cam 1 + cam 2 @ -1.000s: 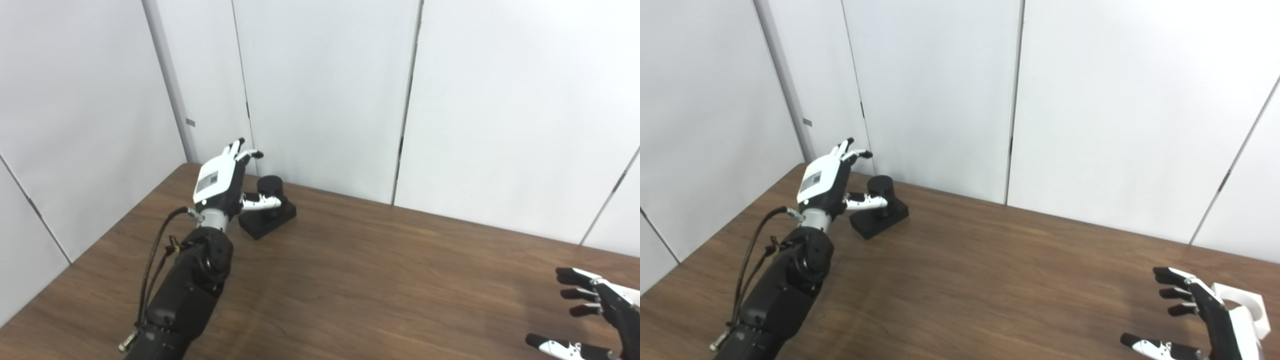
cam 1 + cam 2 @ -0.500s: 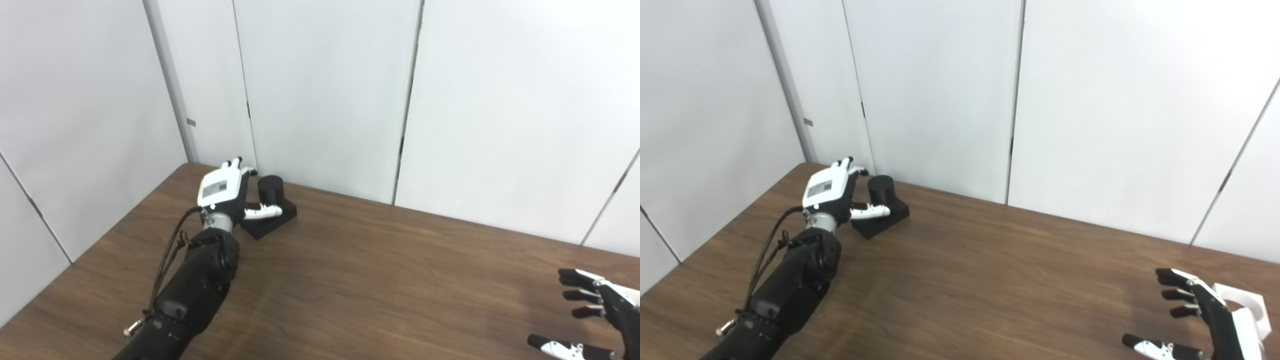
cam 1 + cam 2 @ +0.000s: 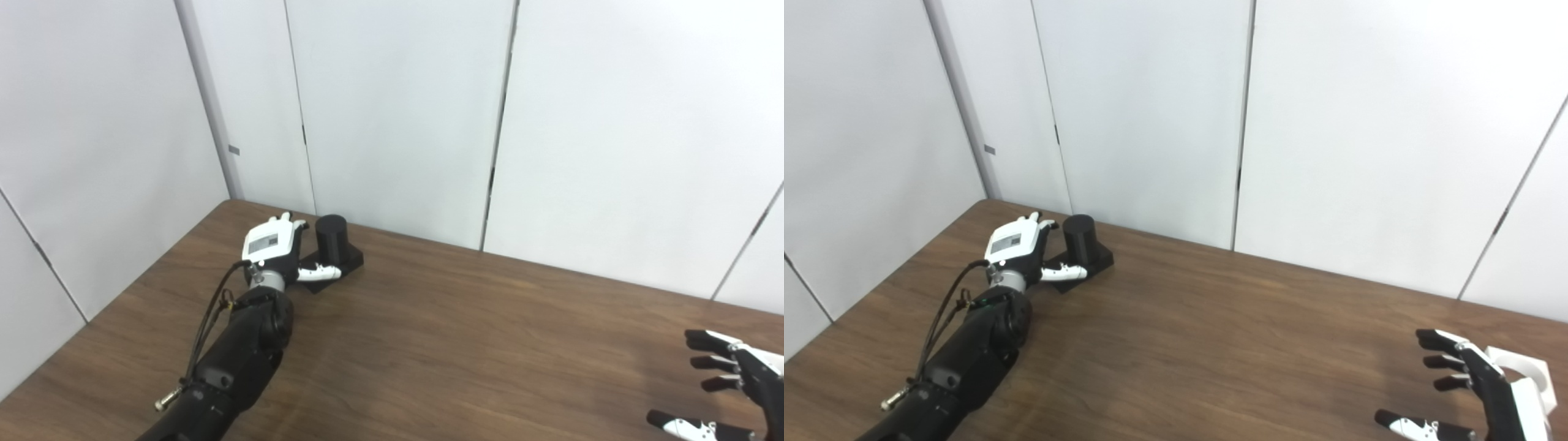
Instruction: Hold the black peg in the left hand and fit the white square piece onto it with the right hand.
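Note:
The black peg (image 3: 332, 234), a short cylinder on a square black base, stands at the table's far left near the wall. My left hand (image 3: 275, 248) is low beside the peg's left side, open, thumb lying across the front of the base, fingers behind it; no closed hold on it shows. The white square piece (image 3: 1522, 370), with a round hole, lies at the far right of the table, seen only in the right eye view. My right hand (image 3: 1470, 392) is open, fingers spread, just left of the white piece and above the table.
The brown wooden table (image 3: 441, 343) has white wall panels (image 3: 398, 110) close behind it. The left table edge (image 3: 141, 269) runs near the left arm.
My left hand has come down from above the peg to table level beside its base, with the thumb now at the base's front. The right hand has barely moved.

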Available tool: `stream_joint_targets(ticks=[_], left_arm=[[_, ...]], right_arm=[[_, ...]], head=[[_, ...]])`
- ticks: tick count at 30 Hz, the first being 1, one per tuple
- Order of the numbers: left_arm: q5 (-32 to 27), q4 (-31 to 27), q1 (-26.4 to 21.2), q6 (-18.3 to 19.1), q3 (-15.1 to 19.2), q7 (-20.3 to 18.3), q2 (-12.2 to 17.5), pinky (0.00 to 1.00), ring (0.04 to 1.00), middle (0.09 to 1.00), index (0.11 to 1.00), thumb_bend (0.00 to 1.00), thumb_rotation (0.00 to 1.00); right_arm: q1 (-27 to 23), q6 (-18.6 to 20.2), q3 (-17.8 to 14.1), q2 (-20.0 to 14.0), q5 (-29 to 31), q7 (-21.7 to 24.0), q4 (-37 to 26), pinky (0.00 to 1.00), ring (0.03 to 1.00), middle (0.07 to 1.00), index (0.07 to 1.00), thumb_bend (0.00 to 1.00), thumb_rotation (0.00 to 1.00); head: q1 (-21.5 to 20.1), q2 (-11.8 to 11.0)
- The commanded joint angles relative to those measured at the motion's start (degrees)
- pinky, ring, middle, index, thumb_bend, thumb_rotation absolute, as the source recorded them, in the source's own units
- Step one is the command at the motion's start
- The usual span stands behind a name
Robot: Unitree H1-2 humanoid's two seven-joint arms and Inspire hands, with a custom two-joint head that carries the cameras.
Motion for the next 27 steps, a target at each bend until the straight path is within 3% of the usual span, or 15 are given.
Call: stream_joint_targets(ticks=[1, 10, 19, 27], left_arm=[[0.39, 0.1, -3.34, 0.03, 0.08, 1.28, 1.7, 0.89, 1.0, 1.0, 0.868, 1.0, 0.61], [-0.86, 4.02, -4.41, -0.14, 0.29, 2.19, 1.04, 0.87, 1.0, 1.0, 0.846, 1.0, 0.58], [-3.39, 7.07, -4.74, -0.92, -0.22, 3.18, 0.86, 0.91, 1.0, 1.0, 0.835, 1.0, 0.54], [-7.07, 9.83, -5.07, -6.52, 0.02, 5.37, 1.21, 0.86, 0.996, 0.968, 0.723, 1.0, 0.46]], right_arm=[[-1.2, -0.41, -0.44, -0.42, 0.21, -0.03, -2.61, 0.53, 0.668, 0.728, 0.723, 0.62, 0.0], [-1.01, 0.06, -0.29, -0.35, -0.59, -0.03, -3.3, 0.53, 0.665, 0.726, 0.721, 0.63, 0.0], [-0.88, -0.62, -0.57, 0.31, 0.56, -0.38, -3.24, 0.56, 0.671, 0.734, 0.731, 0.62, 0.0], [-0.57, 0.31, -0.68, 1.05, 0.11, -0.56, -3.65, 0.55, 0.67, 0.762, 0.761, 0.62, 0.0]], head=[[0.01, 0.07], [-0.37, 0.53], [-1.08, 0.67], [-1.71, 0.89]])
